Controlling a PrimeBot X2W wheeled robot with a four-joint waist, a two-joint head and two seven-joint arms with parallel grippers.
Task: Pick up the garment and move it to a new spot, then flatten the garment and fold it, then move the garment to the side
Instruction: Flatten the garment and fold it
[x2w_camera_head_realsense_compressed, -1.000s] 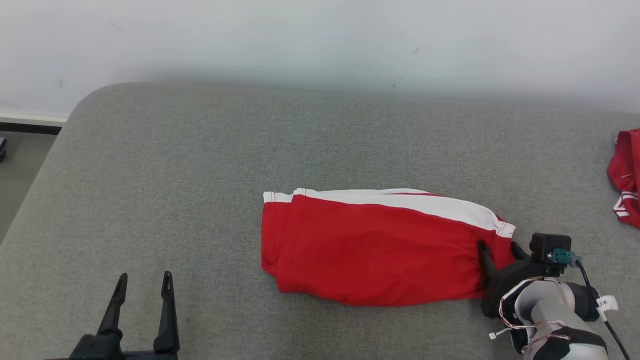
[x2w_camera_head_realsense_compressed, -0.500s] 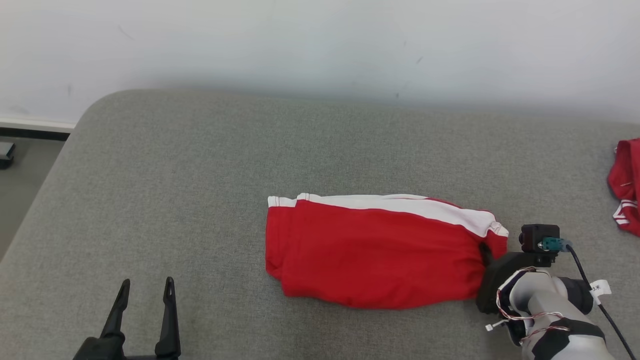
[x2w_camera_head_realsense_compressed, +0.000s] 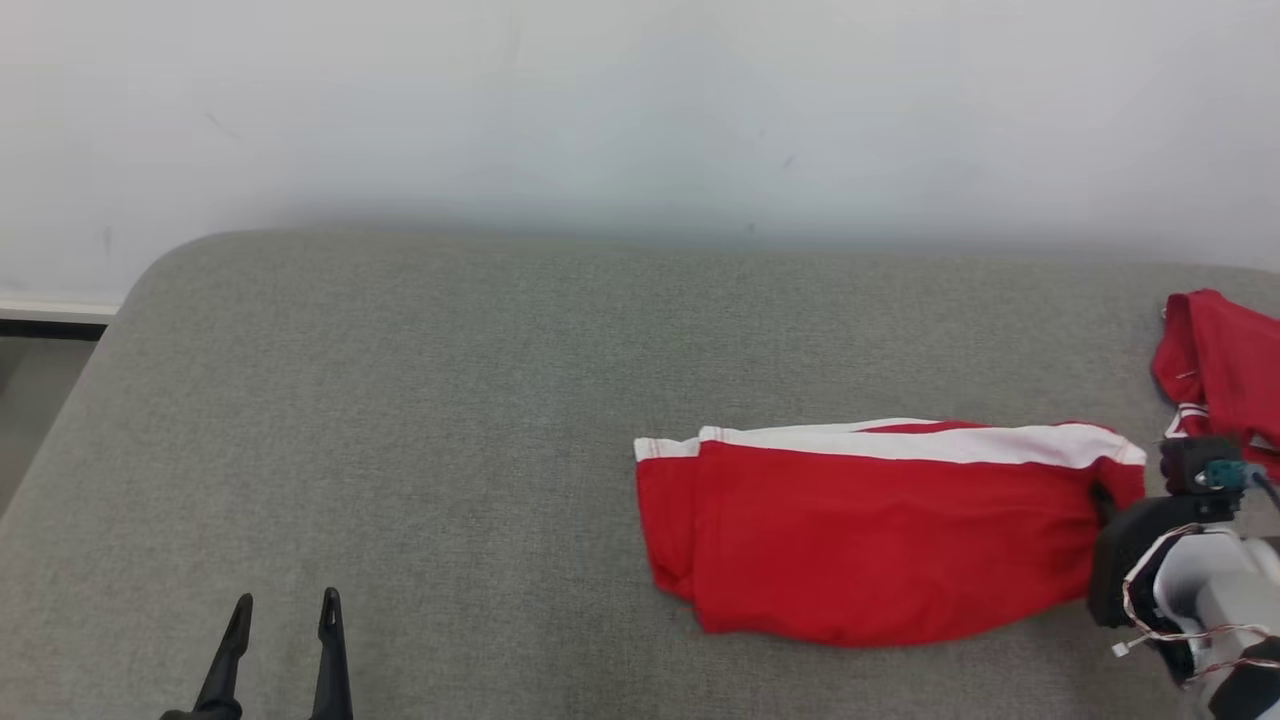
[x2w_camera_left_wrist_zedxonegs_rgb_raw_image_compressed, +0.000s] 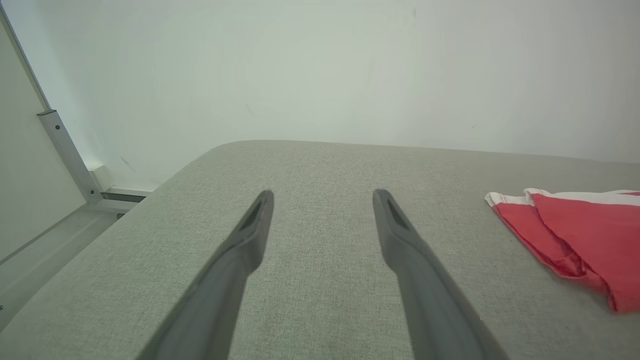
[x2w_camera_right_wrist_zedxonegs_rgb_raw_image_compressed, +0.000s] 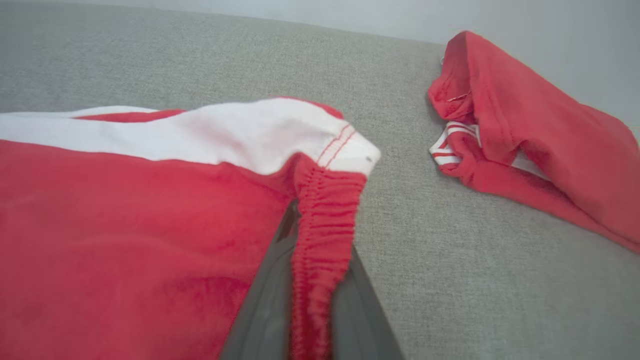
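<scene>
Right claw (x2w_camera_right_wrist_zedxonegs_rgb_raw_image_compressed: 322, 235), at 4 o'clock in the head view: nipped nearly closed on the gathered waistband of the red shorts (x2w_camera_head_realsense_compressed: 880, 540), with a finger on each side of the elastic. Grips there, probably, for the thickest and firmest edge, good for dragging the whole folded pile without undoing it. Left claw (x2w_camera_head_realsense_compressed: 285, 600), down at 7 o'clock: spread wide, holding nothing, hanging over bare grey cushion (x2w_camera_head_realsense_compressed: 400, 400), well apart from the cloth. Seems parked out of the way, with one arm enough for a slide.

Further out: shorts flat and already folded, right of the cushion's middle, with the white stripe along the 12 o'clock edge, leg hems toward 9 o'clock and waistband toward 3 o'clock. Looks like the last step, moving the folded piece aside.

Beyond, at 2 o'clock: second red garment (x2w_camera_head_realsense_compressed: 1215, 360), crumpled near the cushion's right edge, close to the waistband but apart from it. Calls for care against piling one onto the other. Farthest, at 12 o'clock: plain pale wall (x2w_camera_head_realsense_compressed: 600, 100).
</scene>
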